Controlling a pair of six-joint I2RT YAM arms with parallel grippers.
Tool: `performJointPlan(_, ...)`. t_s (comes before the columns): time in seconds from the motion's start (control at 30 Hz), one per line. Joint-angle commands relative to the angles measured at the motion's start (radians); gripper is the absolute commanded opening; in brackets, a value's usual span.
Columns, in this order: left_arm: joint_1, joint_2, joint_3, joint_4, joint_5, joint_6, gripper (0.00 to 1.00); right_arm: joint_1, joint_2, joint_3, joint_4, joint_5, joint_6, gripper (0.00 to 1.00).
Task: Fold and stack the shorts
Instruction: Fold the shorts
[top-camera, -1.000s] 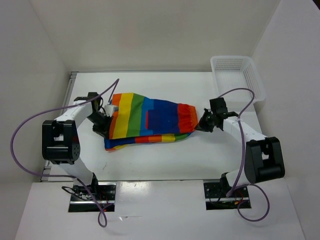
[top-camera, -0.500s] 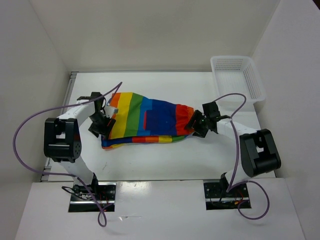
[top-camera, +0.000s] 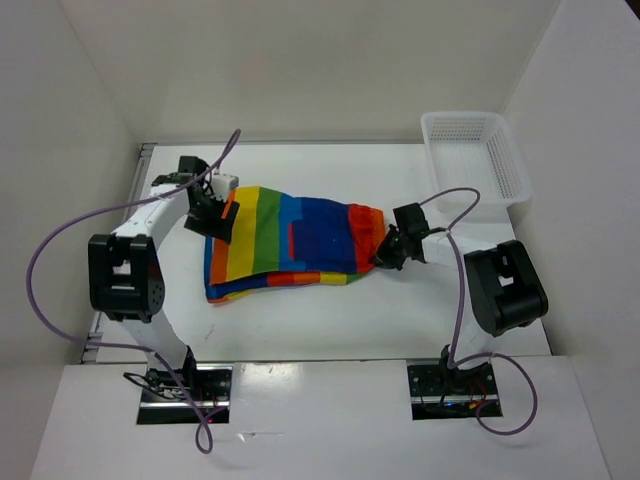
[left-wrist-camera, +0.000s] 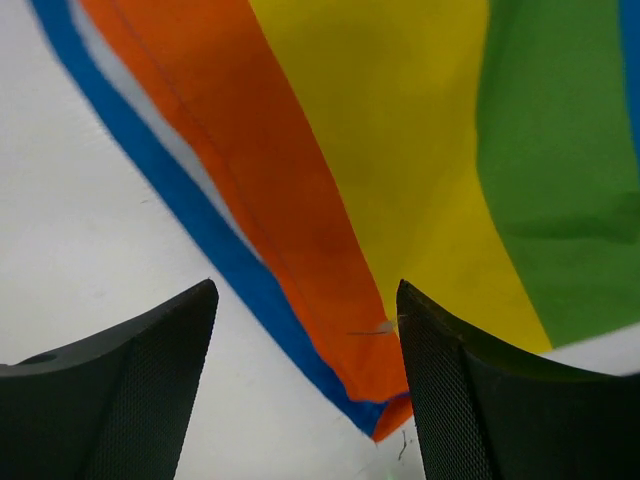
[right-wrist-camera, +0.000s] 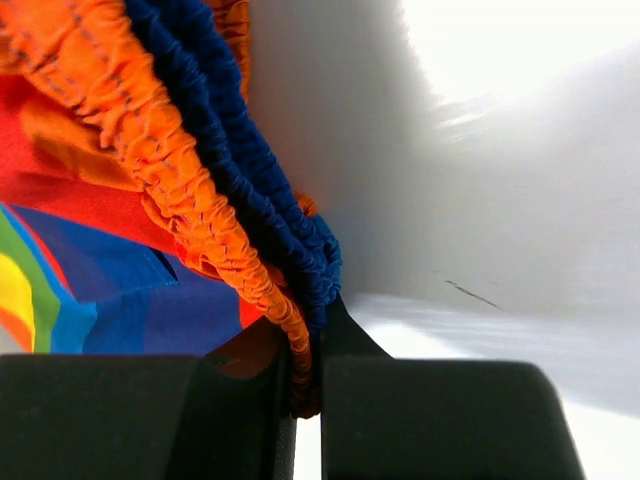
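Shorts (top-camera: 290, 245) lie on table (top-camera: 300, 330), left of basket (top-camera: 432, 160). My R pincer (right-wrist-camera: 305, 370) clamped on waistband (right-wrist-camera: 180, 200); L pincer (left-wrist-camera: 305, 300) apart over hem corner (left-wrist-camera: 385, 400). Risk: thin edge grip, elastic may slip, skewing fold.

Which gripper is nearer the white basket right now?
Right. The right gripper clamps the shorts by the waistband, near-left of the basket; the left gripper hangs open at the opposite end of the shorts.
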Motion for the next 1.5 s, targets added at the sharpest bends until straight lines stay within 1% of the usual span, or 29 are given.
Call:
performJointPlan(0.0, -0.033, 0.082, -0.03, 0.097, 0.022, -0.066, 0.8, 0.007, -0.073, 0.068, -0.068, 0.142, -0.043, 0.0)
performJointPlan(0.07, -0.082, 0.116, -0.021, 0.135, -0.043, -0.079, 0.8, -0.002, -0.119, 0.111, -0.129, 0.203, -0.052, 0.0)
performJointPlan(0.1, -0.096, 0.128, -0.021, 0.147, -0.118, -0.093, 0.8, -0.002, -0.134, 0.127, -0.151, 0.224, -0.069, 0.0)
performJointPlan(0.2, -0.131, 0.158, -0.021, 0.166, -0.186, -0.113, 0.8, -0.025, -0.209, 0.186, -0.224, 0.299, -0.119, 0.0)
performJointPlan(0.27, -0.142, 0.158, -0.021, 0.166, -0.166, -0.122, 0.8, -0.055, -0.248, 0.209, -0.276, 0.334, -0.152, 0.0)
performJointPlan(0.3, -0.142, 0.158, -0.01, 0.166, -0.11, -0.122, 0.81, -0.055, -0.278, 0.244, -0.297, 0.372, -0.175, 0.0)
performJointPlan(0.37, -0.142, 0.149, 0.003, 0.166, -0.037, -0.122, 0.81, -0.055, -0.288, 0.295, -0.343, 0.408, -0.257, 0.0)
performJointPlan(0.4, -0.142, 0.148, 0.003, 0.154, -0.001, -0.122, 0.81, -0.025, -0.288, 0.365, -0.4, 0.463, -0.29, 0.0)
performJointPlan(0.43, -0.142, 0.148, 0.014, 0.153, 0.07, -0.122, 0.82, 0.003, -0.27, 0.404, -0.43, 0.503, -0.34, 0.0)
performJointPlan(0.47, -0.142, 0.148, 0.029, 0.144, 0.102, -0.113, 0.82, 0.038, -0.254, 0.442, -0.458, 0.544, -0.362, 0.0)
performJointPlan(0.5, -0.142, 0.158, 0.039, 0.144, 0.127, -0.113, 0.83, 0.113, -0.212, 0.517, -0.505, 0.581, -0.38, 0.0)
performJointPlan(0.53, -0.142, 0.18, 0.048, 0.144, 0.164, -0.113, 0.83, 0.154, -0.185, 0.553, -0.522, 0.64, -0.408, 0.0)
performJointPlan(0.57, -0.151, 0.196, 0.075, 0.144, 0.178, -0.113, 0.83, 0.194, -0.158, 0.587, -0.539, 0.665, -0.408, 0.0)
performJointPlan(0.6, -0.151, 0.21, 0.089, 0.144, 0.193, -0.113, 0.83, 0.271, -0.126, 0.652, -0.562, 0.681, -0.425, 0.0)
performJointPlan(0.63, -0.151, 0.242, 0.103, 0.144, 0.216, -0.122, 0.84, 0.303, -0.063, 0.682, -0.562, 0.69, -0.425, 0.0)
performJointPlan(0.7, -0.162, 0.276, 0.16, 0.144, 0.233, -0.133, 0.84, 0.383, -0.001, 0.768, -0.588, 0.705, -0.436, 0.0)
performJointPlan(0.73, -0.162, 0.302, 0.178, 0.144, 0.242, -0.144, 0.84, 0.403, 0.052, 0.791, -0.588, 0.715, -0.436, 0.0)
performJointPlan(0.8, -0.162, 0.32, 0.224, 0.164, 0.251, -0.158, 0.86, 0.431, 0.092, 0.854, -0.579, 0.706, -0.436, 0.0)
performJointPlan(0.93, -0.162, 0.345, 0.307, 0.179, 0.176, -0.182, 0.86, 0.431, 0.16, 0.944, -0.579, 0.692, -0.445, 0.0)
performJointPlan(1.0, -0.162, 0.345, 0.336, 0.192, 0.132, -0.194, 0.86, 0.431, 0.149, 0.944, -0.57, 0.692, -0.454, 0.0)
performJointPlan(1.1, -0.162, 0.297, 0.367, 0.225, 0.087, -0.195, 0.86, 0.431, 0.1, 0.869, -0.559, 0.692, -0.454, 0.0)
performJointPlan(1.17, -0.162, 0.297, 0.396, 0.225, 0.075, -0.195, 0.87, 0.419, 0.061, 0.802, -0.55, 0.669, -0.431, 0.0)
performJointPlan(1.23, -0.172, 0.346, 0.499, 0.195, 0.075, -0.195, 0.87, 0.405, 0.034, 0.736, -0.536, 0.641, -0.402, 0.0)
performJointPlan(1.27, -0.182, 0.387, 0.543, 0.155, 0.075, -0.195, 0.87, 0.382, 0.01, 0.717, -0.525, 0.62, -0.393, 0.0)
performJointPlan(1.33, -0.208, 0.415, 0.611, 0.144, 0.089, -0.175, 0.87, 0.362, -0.013, 0.672, -0.525, 0.6, -0.365, 0.0)
performJointPlan(1.4, -0.272, 0.431, 0.611, 0.132, 0.089, -0.126, 0.84, 0.313, -0.055, 0.636, -0.496, 0.558, -0.345, 0.0)
performJointPlan(1.43, -0.296, 0.431, 0.591, 0.118, 0.089, -0.109, 0.83, 0.293, -0.072, 0.601, -0.486, 0.543, -0.327, 0.0)
performJointPlan(1.47, -0.344, 0.431, 0.532, 0.118, 0.089, -0.097, 0.83, 0.256, -0.087, 0.585, -0.467, 0.534, -0.327, 0.0)
